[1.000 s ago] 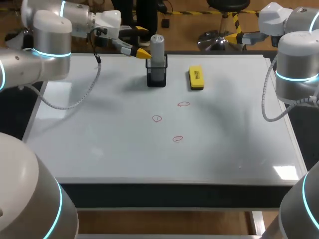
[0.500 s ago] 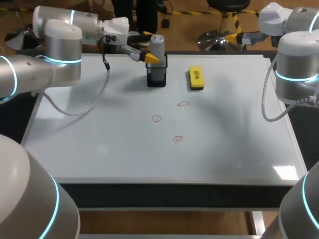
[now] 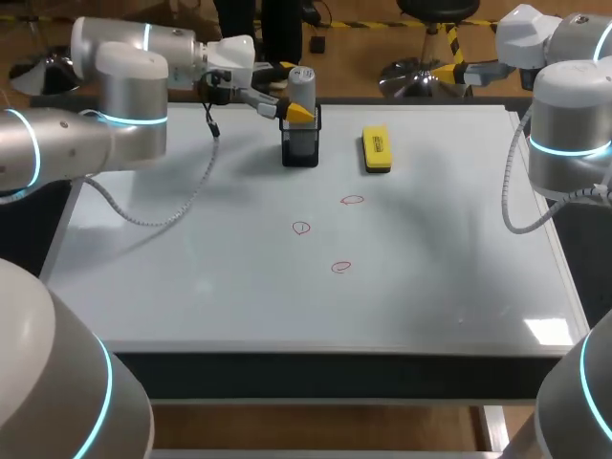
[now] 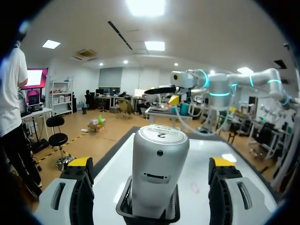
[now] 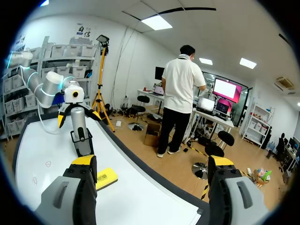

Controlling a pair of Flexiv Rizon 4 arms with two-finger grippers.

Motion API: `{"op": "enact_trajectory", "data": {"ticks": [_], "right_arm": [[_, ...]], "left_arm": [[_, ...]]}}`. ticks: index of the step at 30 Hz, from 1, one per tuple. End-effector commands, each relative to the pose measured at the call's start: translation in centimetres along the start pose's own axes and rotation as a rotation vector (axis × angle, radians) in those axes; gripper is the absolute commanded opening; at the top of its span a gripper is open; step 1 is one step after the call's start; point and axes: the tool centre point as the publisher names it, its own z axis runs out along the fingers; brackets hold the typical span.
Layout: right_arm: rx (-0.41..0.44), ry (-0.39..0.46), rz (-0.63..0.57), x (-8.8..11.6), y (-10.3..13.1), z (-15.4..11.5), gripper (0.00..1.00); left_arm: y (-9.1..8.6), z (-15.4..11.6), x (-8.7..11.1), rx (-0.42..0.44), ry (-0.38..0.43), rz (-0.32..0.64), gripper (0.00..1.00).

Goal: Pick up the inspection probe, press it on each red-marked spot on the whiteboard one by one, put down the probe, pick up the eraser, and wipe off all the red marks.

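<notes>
My left arm (image 3: 124, 91) enters from the upper left of the head view. Its forearm is roughly level, running along the far edge of the whiteboard (image 3: 191, 277) that covers the tabletop. The left tool (image 3: 289, 91) is turned sideways at the inspection probe (image 3: 304, 100). In the left wrist view the probe sits between the two fingers with a clear gap on each side and neither pad touching, so this tool is open and grips nothing. The probe stands upright in a black mesh holder (image 3: 300, 151), upper middle of the head view, close to the board's far edge. The yellow eraser (image 3: 377, 150) lies just right of the holder, apart from it. Three red marks (image 3: 341, 267) sit mid-board, well apart from the holder and eraser. My right arm (image 3: 569, 134) stands at the right edge of the head view, elbow up. The right tool (image 5: 152, 161) is out past the board's far right corner, fingers spread wide with nothing between them, so it is open. There is bare board across the near side, at left below my left arm, and at right between the marks and the right edge.
</notes>
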Motion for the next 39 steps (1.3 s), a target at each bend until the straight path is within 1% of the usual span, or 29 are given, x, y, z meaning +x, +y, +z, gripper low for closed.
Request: {"op": "enact_trajectory", "data": {"ticks": [1,2,3,4,5,6,13,18,27,31,39], "right_arm": [[0.002,0.001,0.0,-0.1,0.0,0.0,1.0],[0.002,0.001,0.0,-0.1,0.0,0.0,1.0],[0.002,0.001,0.0,-0.1,0.0,0.0,1.0],[0.002,0.001,0.0,-0.1,0.0,0.0,1.0],[0.002,0.001,0.0,-0.1,0.0,0.0,1.0],[0.002,0.001,0.0,-0.1,0.0,0.0,1.0],[0.002,0.001,0.0,-0.1,0.0,0.0,1.0],[0.002,0.001,0.0,-0.1,0.0,0.0,1.0],[0.002,0.001,0.0,-0.1,0.0,0.0,1.0],[0.002,0.001,0.0,-0.1,0.0,0.0,1.0],[0.002,0.001,0.0,-0.1,0.0,0.0,1.0]], "left_arm": [[0.0,-0.2,0.4,0.0,-0.01,0.001,0.92],[0.0,-0.2,0.4,-0.001,-0.01,0.002,0.82],[0.0,-0.2,0.5,-0.001,-0.008,0.003,0.6],[0.0,-0.3,0.5,-0.002,-0.007,0.004,0.42],[0.1,-0.4,0.6,-0.002,-0.006,0.006,0.06],[0.1,-0.4,0.6,-0.002,-0.002,0.01,0.0],[0.0,-0.8,0.9,-0.013,0.01,0.027,0.0],[-0.9,-1.1,1.2,-0.004,0.02,0.046,0.0],[-3.2,-1.5,2.0,0.0,0.033,0.055,0.0],[-4.7,-1.9,2.3,0.009,0.03,0.071,0.0],[-7.6,-2.7,2.8,0.021,0.017,0.064,0.0]]}}
